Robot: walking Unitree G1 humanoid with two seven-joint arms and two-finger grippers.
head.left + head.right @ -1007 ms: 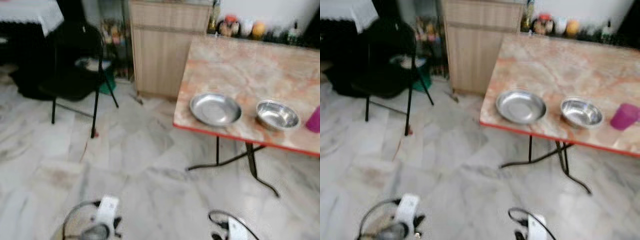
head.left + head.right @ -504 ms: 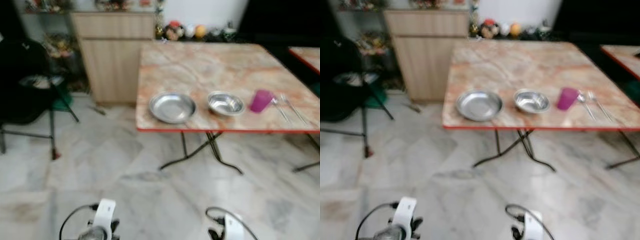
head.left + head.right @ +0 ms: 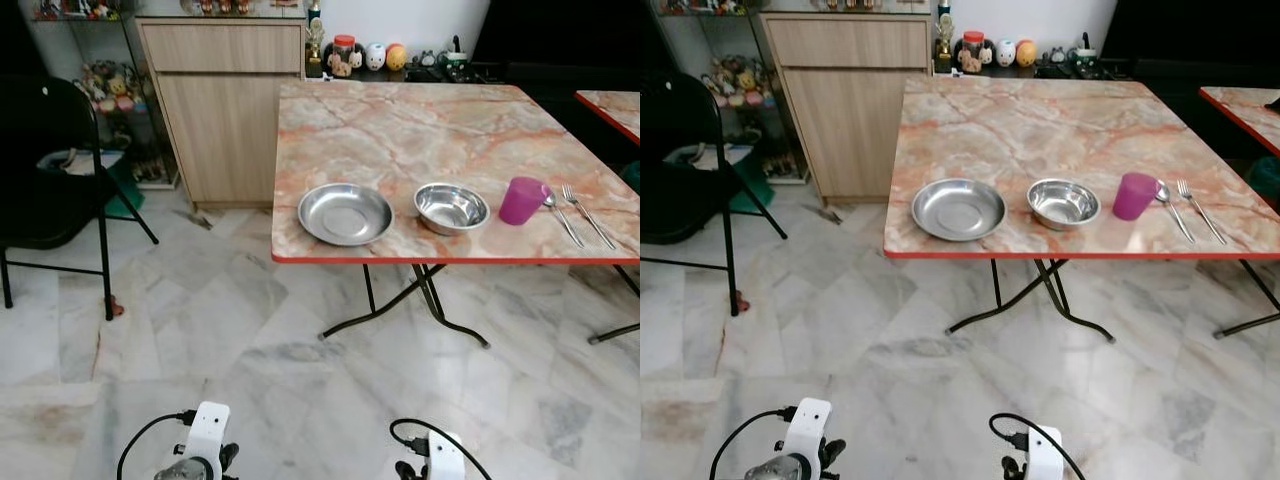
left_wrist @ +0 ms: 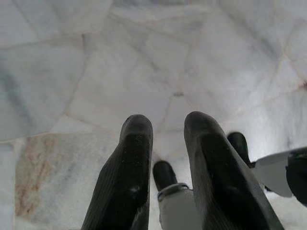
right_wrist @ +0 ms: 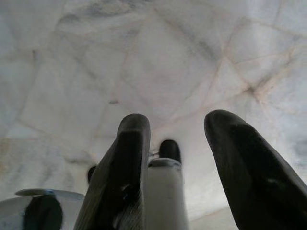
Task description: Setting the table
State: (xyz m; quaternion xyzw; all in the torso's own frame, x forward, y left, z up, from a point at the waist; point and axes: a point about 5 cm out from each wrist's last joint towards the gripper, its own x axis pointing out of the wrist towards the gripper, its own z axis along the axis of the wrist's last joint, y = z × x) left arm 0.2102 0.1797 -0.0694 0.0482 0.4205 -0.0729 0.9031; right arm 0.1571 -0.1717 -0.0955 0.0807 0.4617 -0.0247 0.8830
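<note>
Ahead, resting on the table: plate, bowl, cup (cutlery beside). Hanging low over floor, left gripper narrowly parted, right gripper wide.

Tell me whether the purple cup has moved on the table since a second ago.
No. The purple cup still stands just right of the steel bowl near the table's front edge; the whole picture shifted because the camera turned.

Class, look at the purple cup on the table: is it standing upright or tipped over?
Upright. The cup stands on its base with its open rim facing up, beside the bowl on the table.
</note>
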